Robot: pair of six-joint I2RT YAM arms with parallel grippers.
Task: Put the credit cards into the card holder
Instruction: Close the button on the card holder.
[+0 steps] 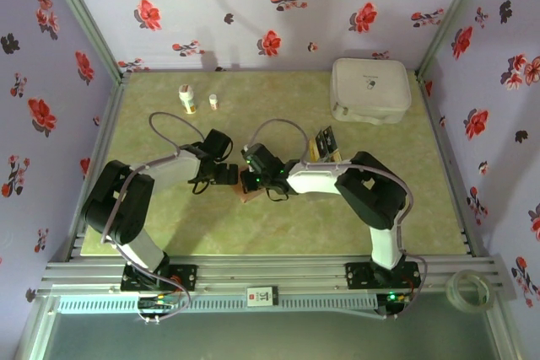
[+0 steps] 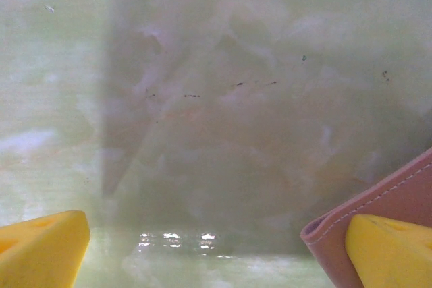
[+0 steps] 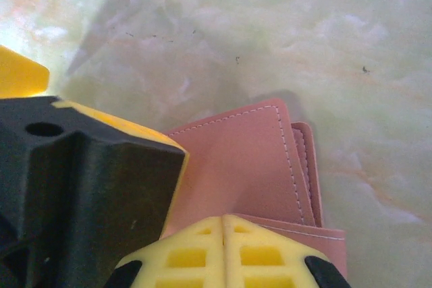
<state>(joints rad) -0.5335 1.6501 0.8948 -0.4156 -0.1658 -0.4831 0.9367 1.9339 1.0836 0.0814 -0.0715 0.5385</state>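
The right claw (image 3: 226, 237) has its yellow jaws pressed tight together, tips at the near edge of the card holder (image 3: 250, 160). The holder lies on the counter (image 1: 278, 238) between the two arms, about mid-counter. Whether a leather layer is pinched in those jaws or only pressed down, I cannot tell. The left claw (image 2: 216, 251) stands wide and low, gripping nothing. One of its fingers (image 2: 388, 247) is over the holder's stitched corner and the other is over bare counter.

No pale inside shows, so I judge the holder folded and the step in hand to be opening and steadying it. To do that well, one claw should pin the lower layer while the other lifts only the top flap, slowly, since the glossy counter would let the leather slide. The claws are crowded, nearly touching (a bump is the likeliest fault here).

A tape roll (image 1: 469, 289) sits on the near rail, out of the way. The credit cards (image 1: 323, 145), a black and tan cluster, lie beyond the right forearm, apart from the holder, and that arm partly bars the straight path. Farther off stand a bottle (image 1: 187, 100) and a smaller bottle (image 1: 213, 102). A white case (image 1: 371, 90) is in the far right corner.
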